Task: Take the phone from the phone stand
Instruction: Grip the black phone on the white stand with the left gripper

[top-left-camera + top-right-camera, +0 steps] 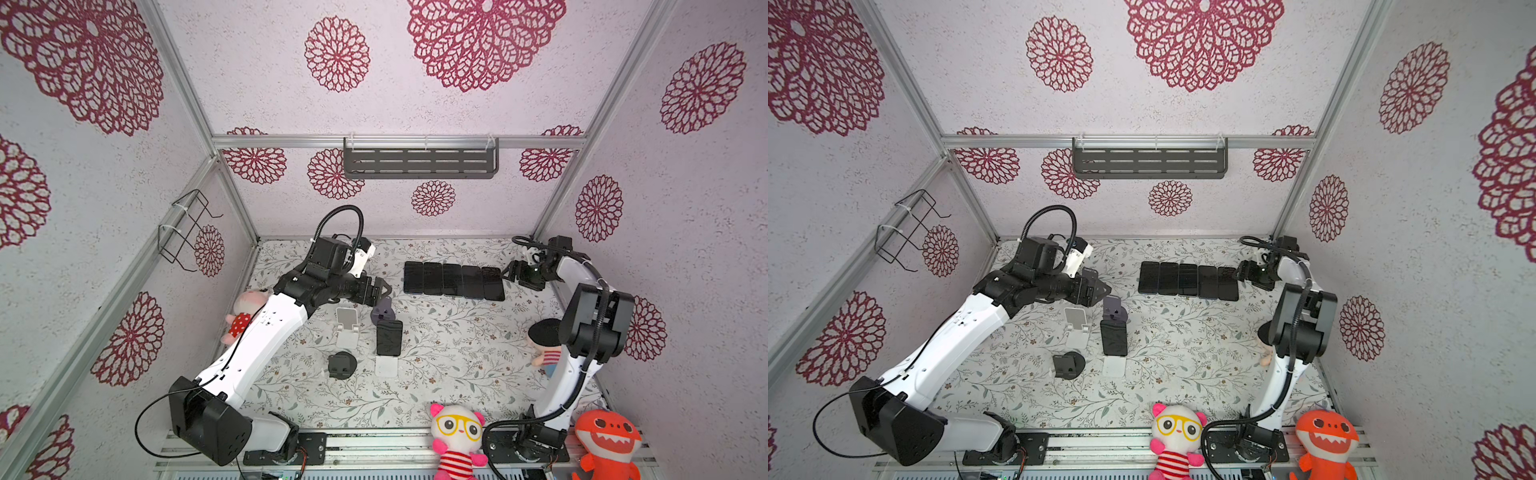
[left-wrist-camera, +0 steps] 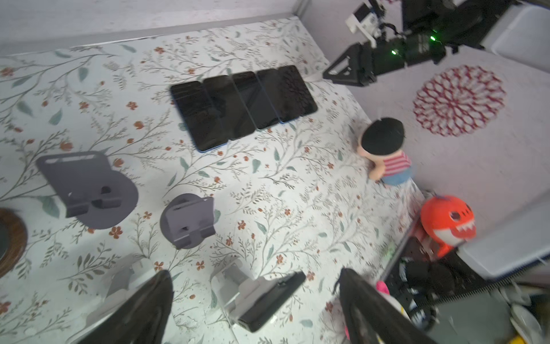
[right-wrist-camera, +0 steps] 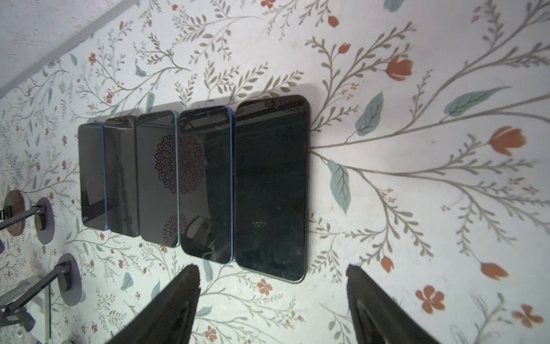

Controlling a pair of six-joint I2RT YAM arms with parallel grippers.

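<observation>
A black phone (image 1: 389, 337) leans upright in a white phone stand (image 1: 387, 367) near the middle of the floral table, seen in both top views (image 1: 1114, 337). My left gripper (image 1: 384, 286) hovers open just behind it, touching nothing. In the left wrist view the phone (image 2: 272, 300) and its stand (image 2: 232, 286) lie below and between the spread fingers of the gripper (image 2: 254, 271). My right gripper (image 1: 509, 272) is open and empty at the right end of a row of several flat phones (image 1: 454, 280). The nearest of these (image 3: 270, 187) lies just ahead of its fingertips (image 3: 193, 268).
An empty white stand (image 1: 347, 328), a purple stand (image 1: 382, 311) and a black stand (image 1: 341, 365) surround the phone. Plush toys sit at the left (image 1: 243, 316), right (image 1: 546, 345) and front edges (image 1: 457, 440). A shelf (image 1: 419, 162) hangs on the back wall.
</observation>
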